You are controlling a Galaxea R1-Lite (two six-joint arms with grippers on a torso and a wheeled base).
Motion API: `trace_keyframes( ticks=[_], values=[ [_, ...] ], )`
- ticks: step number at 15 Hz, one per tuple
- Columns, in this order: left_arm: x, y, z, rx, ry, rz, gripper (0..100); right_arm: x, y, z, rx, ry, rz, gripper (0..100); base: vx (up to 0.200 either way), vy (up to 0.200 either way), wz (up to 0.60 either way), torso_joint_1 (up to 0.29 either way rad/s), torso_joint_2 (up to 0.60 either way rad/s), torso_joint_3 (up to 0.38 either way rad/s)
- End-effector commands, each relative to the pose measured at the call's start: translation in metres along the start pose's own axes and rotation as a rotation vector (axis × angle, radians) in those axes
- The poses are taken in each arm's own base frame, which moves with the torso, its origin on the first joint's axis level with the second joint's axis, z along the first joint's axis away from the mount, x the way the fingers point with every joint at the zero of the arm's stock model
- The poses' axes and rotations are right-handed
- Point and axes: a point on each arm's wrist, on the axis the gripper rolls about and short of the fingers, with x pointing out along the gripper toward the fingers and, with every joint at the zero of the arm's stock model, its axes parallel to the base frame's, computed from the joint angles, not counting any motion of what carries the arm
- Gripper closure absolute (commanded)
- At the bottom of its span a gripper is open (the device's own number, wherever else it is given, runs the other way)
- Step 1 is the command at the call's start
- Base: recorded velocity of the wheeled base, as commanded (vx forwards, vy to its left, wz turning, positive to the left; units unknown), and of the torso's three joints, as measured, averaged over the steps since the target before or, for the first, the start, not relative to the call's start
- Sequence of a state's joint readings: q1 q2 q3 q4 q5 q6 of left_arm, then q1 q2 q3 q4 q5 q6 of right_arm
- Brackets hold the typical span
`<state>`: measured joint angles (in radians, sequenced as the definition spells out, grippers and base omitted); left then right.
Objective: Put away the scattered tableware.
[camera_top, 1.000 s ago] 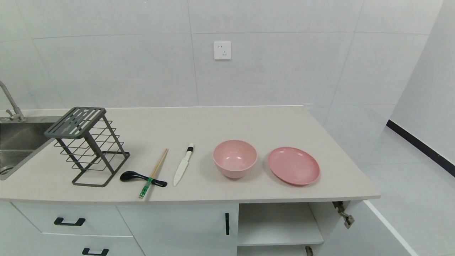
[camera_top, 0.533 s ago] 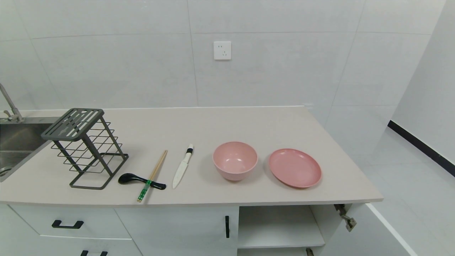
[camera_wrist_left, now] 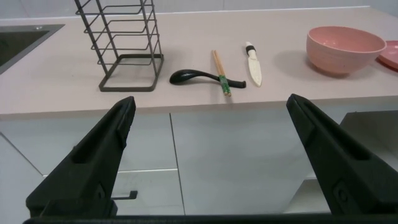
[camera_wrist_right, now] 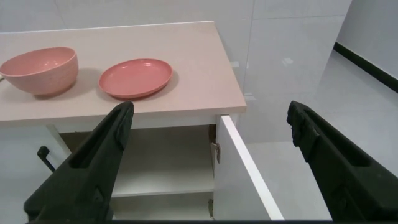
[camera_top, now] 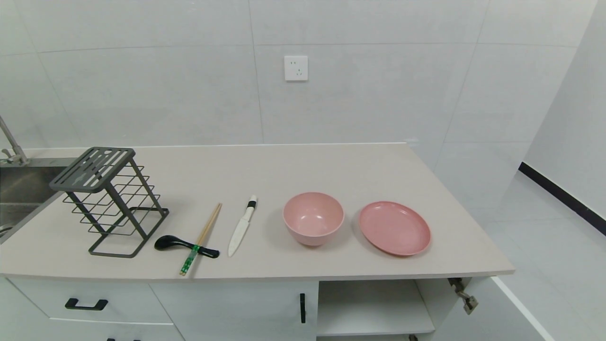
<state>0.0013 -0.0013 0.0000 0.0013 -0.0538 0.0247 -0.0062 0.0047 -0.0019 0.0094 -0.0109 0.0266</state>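
Pale beige bench (camera_top: 331, 175) under white wall tiles carries the tableware in a row: a dark wire rack (camera_top: 106, 199), a glossy black spoon (camera_top: 182, 245) crossed by wooden chopsticks with green ends (camera_top: 200, 239), a white knife with a black band (camera_top: 242, 226), a round pink bowl (camera_top: 313, 218), and just beside it a shallow pink plate (camera_top: 394, 228). Left pincer (camera_wrist_left: 210, 106) and right pincer (camera_wrist_right: 211, 109) gape wide, released, gripping nothing, in front of the bench edge.
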Motion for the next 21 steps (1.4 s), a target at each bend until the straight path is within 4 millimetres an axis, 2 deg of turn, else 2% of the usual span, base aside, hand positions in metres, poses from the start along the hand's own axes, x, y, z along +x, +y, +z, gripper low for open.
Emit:
trace_keyframes(
  ticks=[1, 2, 3, 4, 9, 10, 14, 15, 17, 21],
  values=[
    [0.0, 0.0, 0.0, 0.0, 0.0, 0.0, 0, 0.0, 0.0, 0.0, -0.001, 0.002, 0.003, 0, 0.0, 0.0, 0.0, 0.0, 0.0, 0.0],
    [0.0, 0.0, 0.0, 0.0, 0.0, 0.0, 0, 0.0, 0.0, 0.0, 0.0, -0.003, 0.003, 0, 0.0, 0.0, 0.0, 0.0, 0.0, 0.0],
    [0.0, 0.0, 0.0, -0.003, 0.002, 0.0, 0, -0.004, 0.001, 0.027, 0.018, -0.224, 0.009, 0, 0.0, 0.0, 0.0, 0.0, 0.0, 0.0],
    [0.0, 0.0, 0.0, -0.003, 0.0, 0.0, 0, -0.011, 0.001, 0.046, 0.014, -0.337, 0.024, 0, 0.0, 0.0, 0.0, 0.0, 0.0, 0.0],
    [0.0, 0.0, 0.0, 0.003, 0.0, -0.006, 0, -0.009, 0.005, 0.058, -0.031, -0.212, 0.174, 0, 0.0, 0.0, 0.0, 0.0, 0.0, 0.0],
    [0.0, 0.0, 0.0, 0.0, 0.001, -0.006, 0, 0.01, 0.008, 0.071, -0.045, -0.078, 0.289, 0, 0.0, 0.0, 0.0, 0.0, 0.0, 0.0],
    [0.0, 0.0, 0.0, -0.002, 0.001, -0.006, 0, 0.051, 0.012, 0.088, -0.014, 0.138, 0.414, 0, 0.0, 0.0, 0.0, 0.0, 0.0, 0.0],
    [0.0, 0.0, 0.0, 0.0, 0.001, -0.006, 0, 0.055, 0.013, 0.088, -0.011, 0.165, 0.422, 0, 0.0, 0.0, 0.0, 0.0, 0.0, 0.0],
    [0.0, 0.0, 0.0, 0.001, 0.001, -0.006, 0, 0.08, 0.016, 0.08, 0.006, 0.327, 0.445, 0, 0.0, 0.0, 0.0, 0.0, 0.0, 0.0],
    [0.0, 0.0, 0.0, 0.001, 0.001, -0.007, 0, 0.115, 0.021, 0.076, 0.011, 0.41, 0.456, 0, 0.0, 0.0, 0.0, 0.0, 0.0, 0.0]
  ],
)
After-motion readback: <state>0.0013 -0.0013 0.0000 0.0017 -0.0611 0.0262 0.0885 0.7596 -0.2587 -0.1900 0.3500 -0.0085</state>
